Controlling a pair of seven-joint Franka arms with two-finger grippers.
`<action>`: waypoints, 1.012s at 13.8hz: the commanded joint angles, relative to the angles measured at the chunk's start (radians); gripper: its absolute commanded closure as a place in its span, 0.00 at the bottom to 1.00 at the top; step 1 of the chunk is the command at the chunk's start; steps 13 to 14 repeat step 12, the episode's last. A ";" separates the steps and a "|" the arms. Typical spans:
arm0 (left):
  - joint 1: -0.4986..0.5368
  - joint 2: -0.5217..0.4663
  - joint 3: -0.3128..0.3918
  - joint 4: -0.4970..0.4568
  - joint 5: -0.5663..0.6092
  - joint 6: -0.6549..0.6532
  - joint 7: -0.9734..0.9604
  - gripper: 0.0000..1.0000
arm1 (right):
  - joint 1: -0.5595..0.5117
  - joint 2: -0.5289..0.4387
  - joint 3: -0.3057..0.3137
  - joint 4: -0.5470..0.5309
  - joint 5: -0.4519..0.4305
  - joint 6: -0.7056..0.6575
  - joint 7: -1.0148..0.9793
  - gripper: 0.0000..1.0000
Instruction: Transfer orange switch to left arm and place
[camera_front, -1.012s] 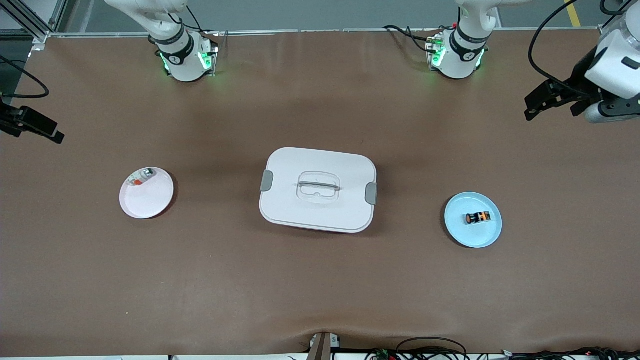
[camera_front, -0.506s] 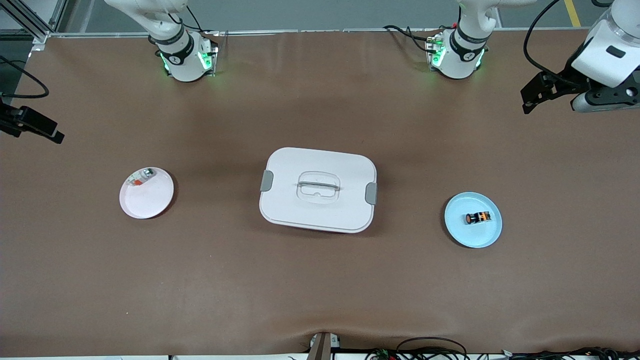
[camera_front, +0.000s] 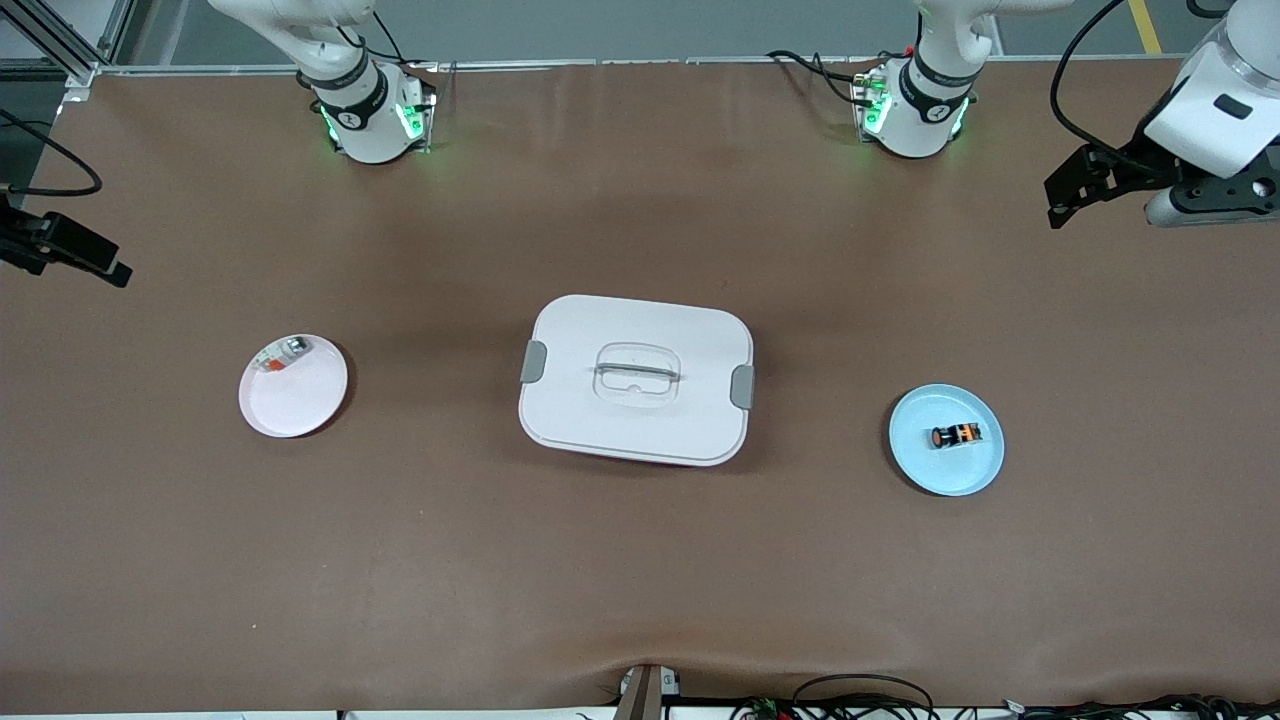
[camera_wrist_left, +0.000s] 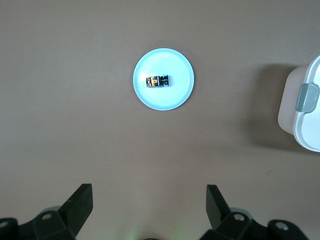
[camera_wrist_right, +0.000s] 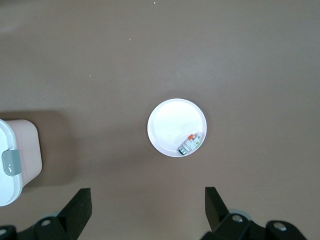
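Observation:
The orange switch lies on its side on a light blue plate toward the left arm's end of the table. It also shows in the left wrist view. The white box with grey latches sits at the table's middle. My left gripper hangs high over bare table at the left arm's end, open and empty, apart from the plate. My right gripper hangs high over the right arm's end, open and empty.
A white plate toward the right arm's end holds a small silver and orange-red part; both show in the right wrist view, the plate and the part. The box's corner shows in each wrist view.
My left arm's hand has shifted a little toward the robots' bases and turned slightly. The right gripper, the switch, the plates and the box have not moved.

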 joint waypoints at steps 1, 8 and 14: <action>-0.002 0.019 0.005 0.037 -0.003 -0.005 0.013 0.00 | 0.057 0.010 -0.058 0.021 0.013 -0.006 0.018 0.00; 0.023 0.094 0.007 0.121 -0.048 -0.033 0.010 0.00 | 0.130 0.010 -0.122 0.021 0.013 -0.006 0.018 0.00; 0.020 0.098 0.005 0.119 -0.037 -0.033 0.007 0.00 | 0.127 0.010 -0.122 0.021 0.015 -0.006 0.018 0.00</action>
